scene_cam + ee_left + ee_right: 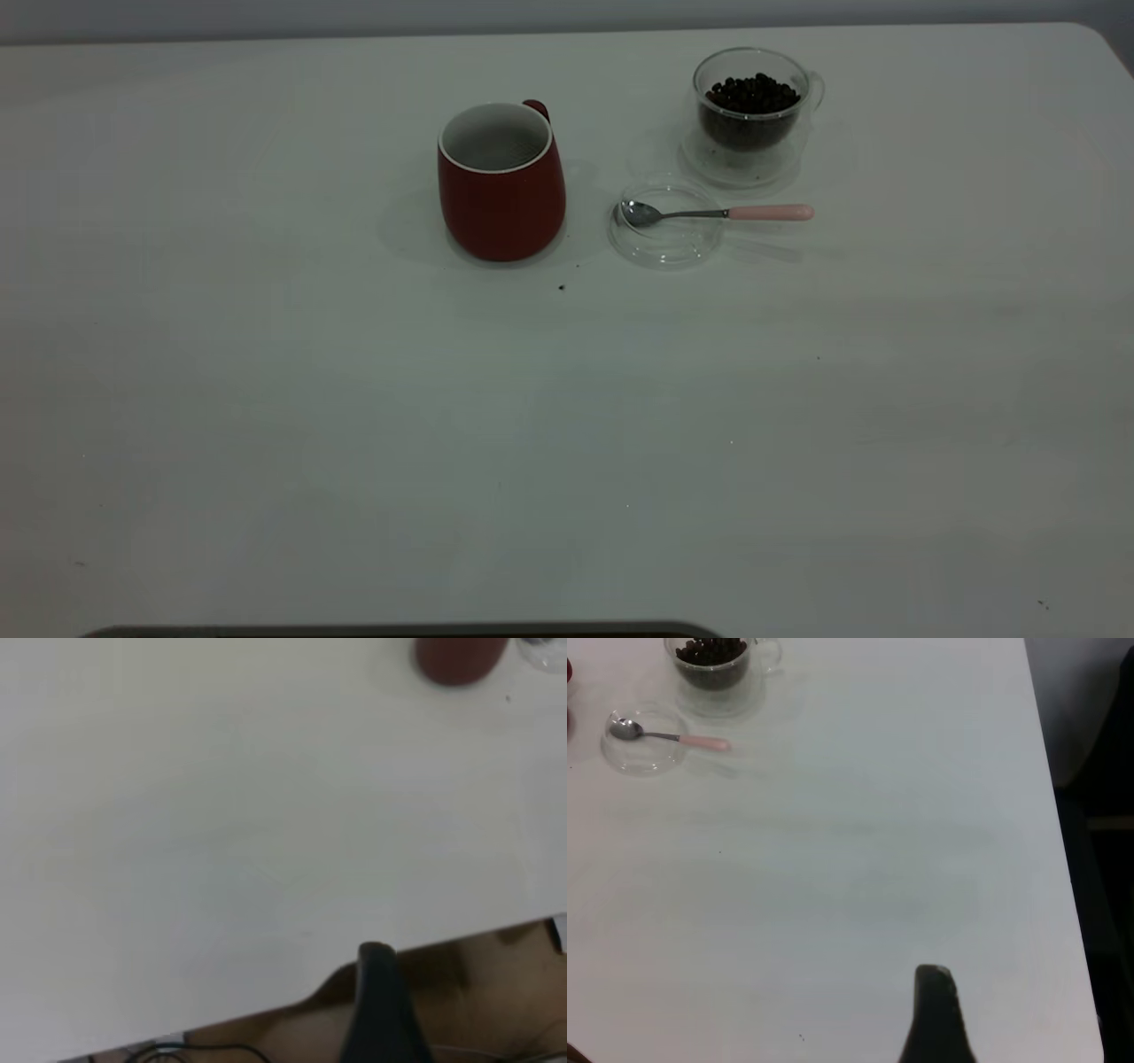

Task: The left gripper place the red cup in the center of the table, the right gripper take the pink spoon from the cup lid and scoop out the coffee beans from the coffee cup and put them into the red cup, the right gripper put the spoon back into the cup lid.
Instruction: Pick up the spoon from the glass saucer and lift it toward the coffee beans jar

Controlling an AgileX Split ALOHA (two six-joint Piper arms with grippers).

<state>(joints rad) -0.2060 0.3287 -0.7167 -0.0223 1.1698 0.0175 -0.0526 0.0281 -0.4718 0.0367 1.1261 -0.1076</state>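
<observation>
Now, in the exterior view, the red cup (pixel 501 182) stands upright in the upper middle of the frame on the table (pixel 354 425), its handle turned to the far side. Just right of it lies the lid (pixel 665 226), flat on the table. The spoon (pixel 718 213) rests with its steel bowl inside the lid, and its pink handle reaches out over the rim toward the right. Above the lid, in the upper right part of the frame, stands the glass cup (pixel 751 115) with the beans (pixel 751 96) heaped inside. No arm is seen in this view.

Next, in the left wrist view, the red cup (pixel 458 659) shows at the top right edge, with much bare table (pixel 221 833) below it. One dark finger of the left gripper (pixel 379 992) rises at the bottom edge, over the table's border; whether it is wide or narrow I cannot tell.

Finally, in the right wrist view, the glass cup (pixel 713 665) with beans (pixel 709 650) is at the top left, the lid (pixel 642 742) and spoon (pixel 671 737) just below it. One finger of the right gripper (pixel 935 1014) shows at the bottom, well apart from them; its opening cannot be told.
</observation>
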